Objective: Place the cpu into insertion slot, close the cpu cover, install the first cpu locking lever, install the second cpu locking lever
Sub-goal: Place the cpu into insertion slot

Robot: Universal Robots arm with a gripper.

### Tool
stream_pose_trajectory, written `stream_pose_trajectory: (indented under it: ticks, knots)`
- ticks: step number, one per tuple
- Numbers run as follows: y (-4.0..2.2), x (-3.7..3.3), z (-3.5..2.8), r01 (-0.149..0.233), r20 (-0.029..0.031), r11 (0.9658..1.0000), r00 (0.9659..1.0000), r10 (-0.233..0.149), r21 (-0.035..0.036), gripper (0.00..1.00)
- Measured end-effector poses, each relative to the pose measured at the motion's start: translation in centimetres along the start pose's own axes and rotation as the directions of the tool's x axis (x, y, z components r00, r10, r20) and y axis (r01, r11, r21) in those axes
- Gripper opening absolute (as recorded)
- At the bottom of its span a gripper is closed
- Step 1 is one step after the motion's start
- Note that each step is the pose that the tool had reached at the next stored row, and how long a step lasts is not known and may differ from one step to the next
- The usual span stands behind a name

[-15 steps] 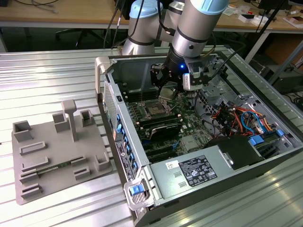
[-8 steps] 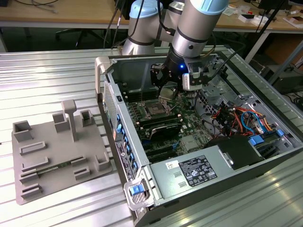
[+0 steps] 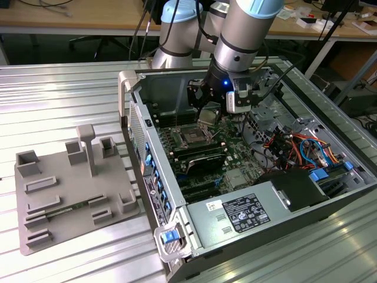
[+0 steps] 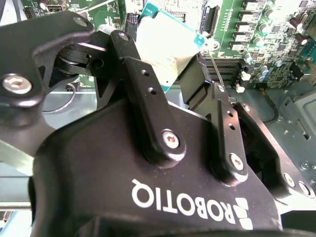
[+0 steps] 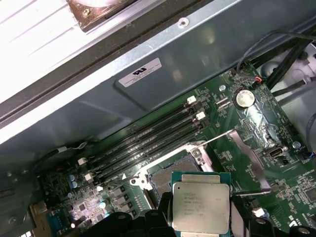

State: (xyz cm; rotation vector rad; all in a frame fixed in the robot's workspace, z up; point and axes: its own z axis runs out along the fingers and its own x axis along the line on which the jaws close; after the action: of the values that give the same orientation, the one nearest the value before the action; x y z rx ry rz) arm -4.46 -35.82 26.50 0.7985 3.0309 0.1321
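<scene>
My gripper (image 3: 211,118) hangs inside the open computer case, shut on the cpu (image 3: 210,112), a small flat square chip with a silvery top. In the first wrist view the cpu (image 5: 200,202) sits between the black fingers (image 5: 148,221) just above the insertion slot (image 5: 165,177), whose dark centre it partly hides. That slot (image 3: 191,137) lies on the green motherboard toward the exterior view's left of the gripper. The cpu cover (image 5: 248,154) stands swung open beside the slot. A thin wire locking lever (image 5: 217,139) is raised. The second wrist view has the cpu (image 4: 165,44) clamped between both fingers (image 4: 143,84).
Long black memory slots (image 5: 148,140) run beside the socket, close to the case wall (image 5: 163,94). A power supply (image 3: 247,215) and a bundle of cables (image 3: 300,147) fill the case at the exterior view's right. A grey fixture plate (image 3: 65,194) lies on the metal table at the left.
</scene>
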Motion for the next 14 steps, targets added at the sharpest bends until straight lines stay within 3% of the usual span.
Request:
stream_pose_trajectory:
  ticks: [8,14]
  knots:
    - [0.0,0.0,0.02,-0.023,0.0059,0.9997,0.9997,0.023,0.0065,0.55]
    - [0.0,0.0,0.02,-0.027,0.0134,0.9995,0.9996,0.027,0.0185,0.55]
